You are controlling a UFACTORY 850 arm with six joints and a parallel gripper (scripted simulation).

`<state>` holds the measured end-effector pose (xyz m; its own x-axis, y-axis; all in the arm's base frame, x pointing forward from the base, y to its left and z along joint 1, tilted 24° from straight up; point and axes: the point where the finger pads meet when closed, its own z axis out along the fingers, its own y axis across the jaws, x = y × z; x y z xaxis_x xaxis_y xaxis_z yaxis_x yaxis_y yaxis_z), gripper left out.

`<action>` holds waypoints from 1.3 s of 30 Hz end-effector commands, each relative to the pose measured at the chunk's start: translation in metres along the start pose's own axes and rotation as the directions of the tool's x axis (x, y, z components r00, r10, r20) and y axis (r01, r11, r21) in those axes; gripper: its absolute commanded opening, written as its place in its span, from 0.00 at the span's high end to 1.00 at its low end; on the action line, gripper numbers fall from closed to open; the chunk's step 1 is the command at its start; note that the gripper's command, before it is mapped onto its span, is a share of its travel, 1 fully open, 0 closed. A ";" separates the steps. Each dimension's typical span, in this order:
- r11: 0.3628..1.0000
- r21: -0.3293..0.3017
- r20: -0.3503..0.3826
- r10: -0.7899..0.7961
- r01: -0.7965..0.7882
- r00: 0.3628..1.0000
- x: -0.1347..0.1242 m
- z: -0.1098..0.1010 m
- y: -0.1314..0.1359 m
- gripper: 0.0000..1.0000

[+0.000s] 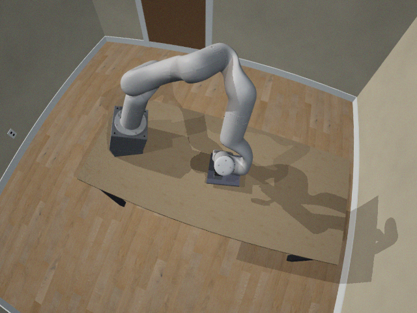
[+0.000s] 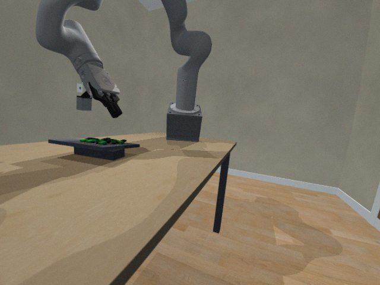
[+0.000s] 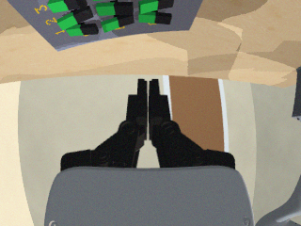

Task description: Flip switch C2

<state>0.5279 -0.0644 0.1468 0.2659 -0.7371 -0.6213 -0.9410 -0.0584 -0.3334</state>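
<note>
The dark switch panel [image 2: 94, 146] lies on the wooden table, with several green and black rocker switches [image 2: 103, 141] in rows on top. My gripper [image 2: 114, 111] hangs above the panel's right part, well clear of it, tilted down toward it. Its black fingers are shut together with nothing between them. In the overhead view my wrist [image 1: 226, 165] covers most of the panel [image 1: 223, 178].
The arm's grey base block [image 2: 184, 122] stands on the table behind the panel. The table's right edge [image 2: 196, 187] runs diagonally, with a dark leg [image 2: 221, 196] below it. A brown door [image 1: 174, 20] is in the far wall.
</note>
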 end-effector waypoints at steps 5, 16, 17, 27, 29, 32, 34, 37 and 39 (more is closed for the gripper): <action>1.000 0.003 0.000 -0.002 0.002 1.000 0.019 0.026 -0.002 1.00; 1.000 0.003 0.000 -0.002 0.002 1.000 0.026 0.036 -0.003 1.00; 1.000 0.003 0.000 -0.002 0.002 1.000 0.026 0.036 -0.003 1.00; 1.000 0.003 0.000 -0.002 0.002 1.000 0.026 0.036 -0.003 1.00; 1.000 0.003 0.000 -0.002 0.002 1.000 0.026 0.036 -0.003 1.00; 1.000 0.003 0.000 -0.002 0.002 1.000 0.026 0.036 -0.003 1.00; 1.000 0.003 0.000 -0.002 0.002 1.000 0.026 0.036 -0.003 1.00; 1.000 0.003 0.000 -0.002 0.002 1.000 0.026 0.036 -0.003 1.00; 1.000 0.003 0.000 -0.002 0.002 1.000 0.026 0.036 -0.003 1.00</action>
<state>0.5448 -0.0591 0.1056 0.2668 -0.7368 -0.6213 -0.9404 -0.0581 -0.3349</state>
